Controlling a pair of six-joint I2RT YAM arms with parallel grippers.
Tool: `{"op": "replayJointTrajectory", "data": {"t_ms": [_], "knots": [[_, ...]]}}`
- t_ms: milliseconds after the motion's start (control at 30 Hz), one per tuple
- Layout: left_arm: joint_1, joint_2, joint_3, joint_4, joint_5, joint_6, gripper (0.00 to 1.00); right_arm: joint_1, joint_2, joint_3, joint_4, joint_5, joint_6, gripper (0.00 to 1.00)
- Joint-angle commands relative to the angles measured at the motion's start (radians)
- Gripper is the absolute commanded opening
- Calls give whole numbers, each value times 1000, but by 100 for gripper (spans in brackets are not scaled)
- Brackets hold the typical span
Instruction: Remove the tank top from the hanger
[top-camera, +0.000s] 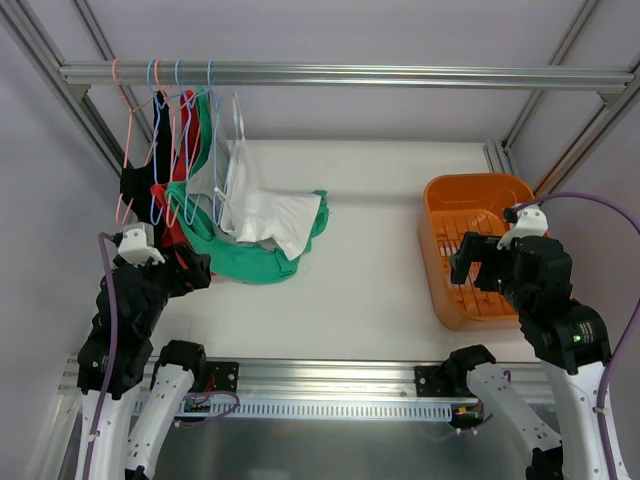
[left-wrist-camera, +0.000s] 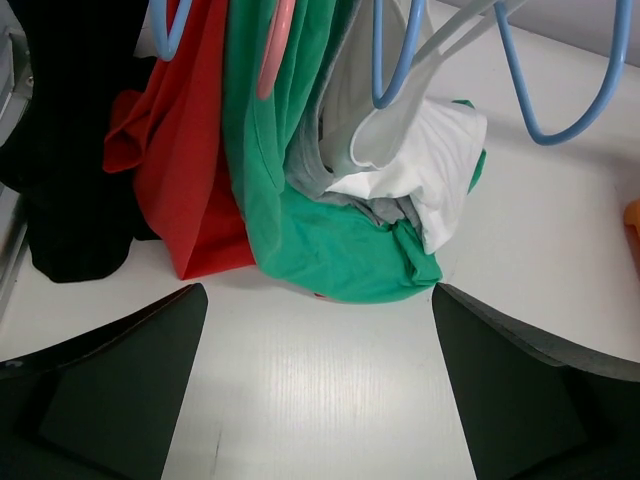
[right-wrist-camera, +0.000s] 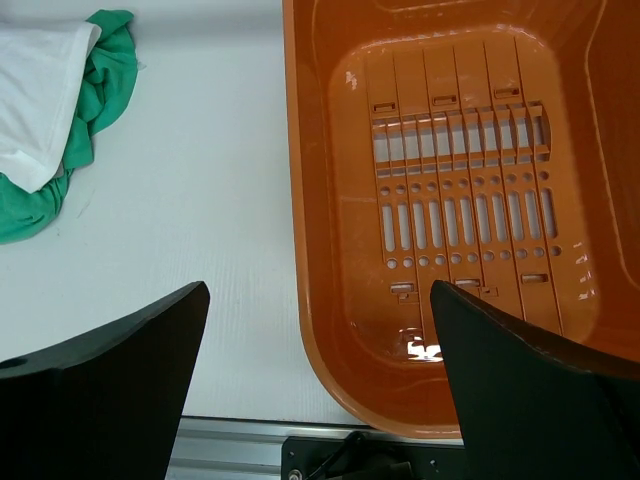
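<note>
The white tank top (top-camera: 265, 212) hangs, apparently from the rightmost hanger (top-camera: 237, 120), at the left end of the rail (top-camera: 400, 76). Its long axis is vertical and its hem lies bunched on the table (top-camera: 380, 270).

The left gripper (top-camera: 192, 270) is nearer, with the garment just ahead of it. The right gripper (top-camera: 468, 262) hovers over the orange basket (top-camera: 470, 182). Both claws are wide and empty.

Item count:

- rail (top-camera: 400, 75): one, across the far side.
- Hangers on its left end: six, as far as the overlapping hooks allow. These are two pink hangers (left-wrist-camera: 275, 55), three blue hangers (left-wrist-camera: 380, 60) and one white hanger (left-wrist-camera: 452, 35).
- Garments hanging there: five, one per colour. These are a black garment (left-wrist-camera: 70, 150), red garment (left-wrist-camera: 190, 170), green garment (left-wrist-camera: 340, 255), grey garment (left-wrist-camera: 310, 175) and white garment (left-wrist-camera: 430, 170).
- orange basket (right-wrist-camera: 318, 250): one, at the right.
</note>
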Motion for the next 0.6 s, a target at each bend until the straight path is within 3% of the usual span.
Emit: {"op": "replayJointTrajectory", "data": {"t_ms": [0, 233, 433, 567], "knots": [[-4, -15, 41, -12, 4, 8, 99, -2, -1, 22, 37, -3, 14, 99], [-4, 42, 180, -25, 151, 42, 99, -1, 2, 22, 43, -56, 6, 99], [-4, 333, 522, -37, 374, 30, 99, -4, 23, 7, 55, -128, 11, 100], [-6, 537, 682, -35, 432, 7, 99, -4, 17, -18, 75, -145, 14, 100]]}}
